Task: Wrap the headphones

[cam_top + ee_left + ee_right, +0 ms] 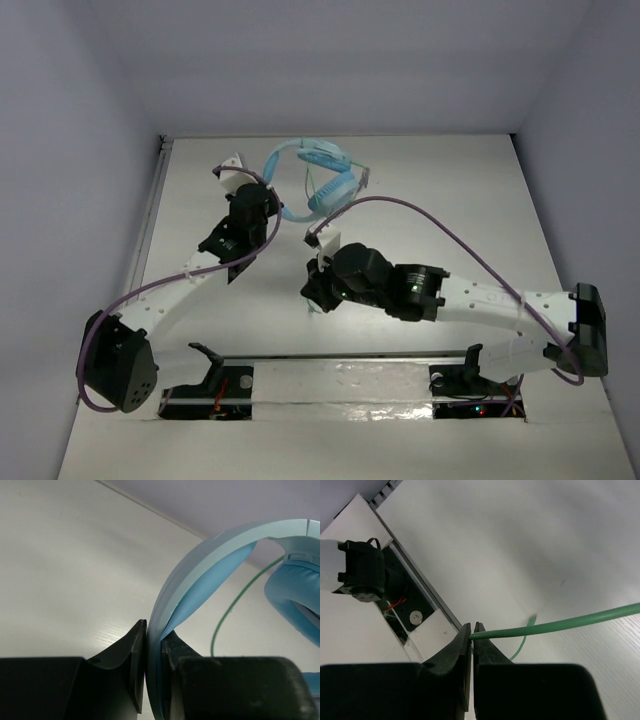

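Note:
The light blue headphones (318, 178) hang above the back middle of the table. My left gripper (264, 193) is shut on the blue headband (200, 560), which runs up between the fingertips in the left wrist view (154, 630). One padded earcup (295, 595) shows at the right there, with the thin green cable (235, 605) hanging beside it. My right gripper (312, 268) is nearer the arms' bases, in front of the headphones. It is shut on the cable (560, 624), pinched at the very fingertips (472, 627). The cable stretches off to the right and a loose end hangs in the air below.
Thick purple robot cables (440, 225) arc over both arms. A metal rail and the arm mounts (340, 357) run along the near edge, seen in the right wrist view too (410, 615). White walls (150, 220) bound the table at left, back and right.

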